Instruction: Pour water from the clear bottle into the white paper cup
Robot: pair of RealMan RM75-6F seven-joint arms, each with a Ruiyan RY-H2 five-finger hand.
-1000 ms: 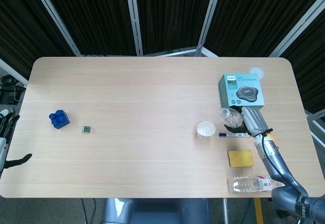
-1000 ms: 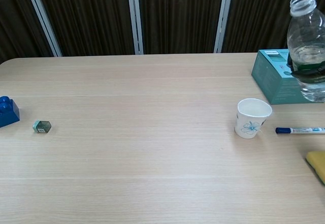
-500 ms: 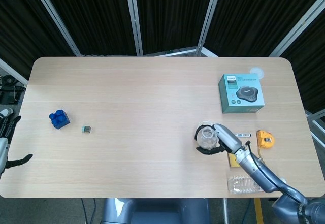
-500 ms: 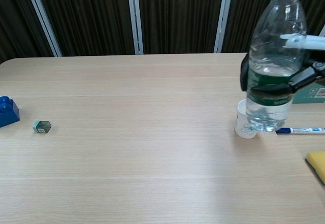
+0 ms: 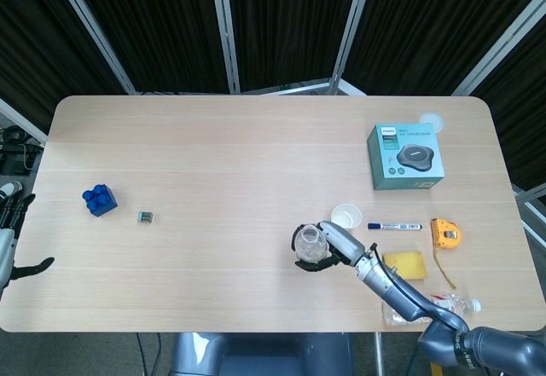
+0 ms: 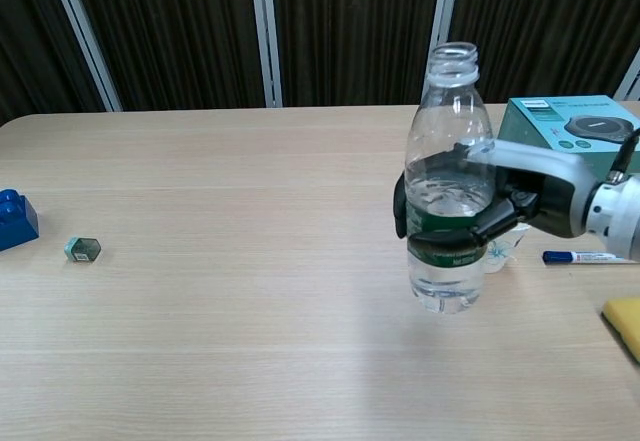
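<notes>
Leftward past the cup, we have carried the clear bottle (image 6: pixel 447 186) upright.
Our right hand (image 6: pixel 520 196) wraps dark fingers (image 6: pixel 490 223) round its ribbed, uncapped plastic body; the white paper cup (image 5: pixel 345 216) stands behind on the pale wood-grain table (image 5: pixel 239 171).

A robot lab or test booth. Dark pleated curtains (image 5: pixel 281 18) on metal frames (image 5: pixel 223 26) enclose a wooden table (image 5: pixel 239 163).
</notes>
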